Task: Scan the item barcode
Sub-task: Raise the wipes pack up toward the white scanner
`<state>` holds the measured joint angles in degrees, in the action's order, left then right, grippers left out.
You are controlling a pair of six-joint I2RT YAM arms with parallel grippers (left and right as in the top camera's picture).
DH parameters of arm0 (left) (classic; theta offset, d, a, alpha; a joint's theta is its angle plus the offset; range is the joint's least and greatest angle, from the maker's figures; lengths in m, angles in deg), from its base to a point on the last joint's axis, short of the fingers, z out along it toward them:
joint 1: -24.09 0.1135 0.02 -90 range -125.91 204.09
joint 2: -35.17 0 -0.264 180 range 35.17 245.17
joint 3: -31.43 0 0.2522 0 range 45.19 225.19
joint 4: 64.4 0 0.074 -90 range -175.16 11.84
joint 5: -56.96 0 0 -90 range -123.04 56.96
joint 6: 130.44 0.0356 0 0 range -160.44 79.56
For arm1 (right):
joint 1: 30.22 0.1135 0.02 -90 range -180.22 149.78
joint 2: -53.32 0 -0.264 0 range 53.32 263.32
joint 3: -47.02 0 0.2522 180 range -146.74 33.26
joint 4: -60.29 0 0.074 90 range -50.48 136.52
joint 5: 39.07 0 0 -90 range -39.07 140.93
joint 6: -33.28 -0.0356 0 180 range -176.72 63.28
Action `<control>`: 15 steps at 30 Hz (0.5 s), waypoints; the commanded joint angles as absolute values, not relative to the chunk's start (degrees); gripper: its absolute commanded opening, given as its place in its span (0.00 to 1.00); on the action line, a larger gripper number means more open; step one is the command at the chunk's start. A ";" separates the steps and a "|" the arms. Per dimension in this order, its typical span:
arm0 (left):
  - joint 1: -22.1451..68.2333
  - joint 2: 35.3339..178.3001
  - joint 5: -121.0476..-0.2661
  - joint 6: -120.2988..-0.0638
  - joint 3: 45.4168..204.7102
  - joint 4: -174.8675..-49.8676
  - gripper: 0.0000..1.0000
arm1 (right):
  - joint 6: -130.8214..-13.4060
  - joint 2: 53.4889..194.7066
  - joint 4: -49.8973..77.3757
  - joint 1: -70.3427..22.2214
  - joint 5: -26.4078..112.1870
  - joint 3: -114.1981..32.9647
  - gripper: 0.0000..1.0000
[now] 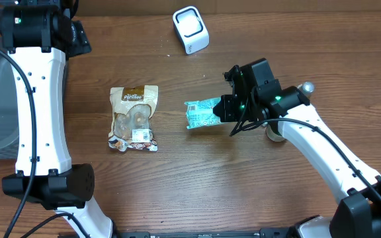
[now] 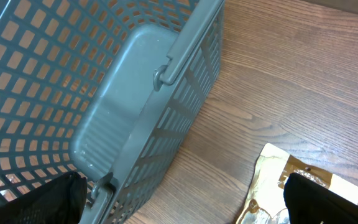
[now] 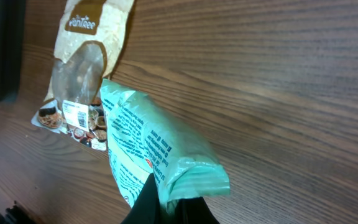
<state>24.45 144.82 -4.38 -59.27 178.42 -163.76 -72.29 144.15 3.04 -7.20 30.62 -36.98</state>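
The right claw (image 1: 222, 109) is shut tight on one end of a green packet (image 1: 202, 114). The packet sticks out sideways from the claw toward the middle of the table (image 1: 243, 185). It looks lifted a bit off the wood. The side facing up has lots of tiny print on it, too small to read.

Just past the free end of the packet, with a strip of bare wood between them, a brown snack bag (image 1: 133, 118) lies flat. It has a see-through window with round brown bits inside. There is a white sticker (image 1: 139, 134) near its bottom edge. Nothing is touching this bag.

Further over, at the left side of the table, sits a gray plastic basket (image 2: 104, 93) with holes all over its walls. The left claw (image 2: 185, 202) hangs above the rim of the basket. Its two black fingers (image 2: 331, 199) are spread wide apart and hold nothing. One corner of the brown bag shows under it.

Way at the far edge of the table, well apart from both bags, stands a small white scanner (image 1: 190, 30) with a dark window on top.
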 commanded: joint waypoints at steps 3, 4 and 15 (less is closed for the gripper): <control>24.06 144.57 -4.59 -58.23 179.49 -163.63 0.99 | -71.68 143.89 -0.87 -6.98 30.79 -46.51 0.04; 24.06 144.57 -4.59 -58.23 179.49 -163.61 1.00 | -71.68 143.89 -1.92 -6.98 30.81 -47.53 0.03; 24.06 144.57 -4.59 -58.23 179.49 -163.63 1.00 | -67.06 143.89 -16.13 -6.98 37.98 -63.62 0.03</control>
<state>24.45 144.82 -4.35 -59.27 178.42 -163.74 -69.40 144.22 -15.49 -7.20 34.84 -58.33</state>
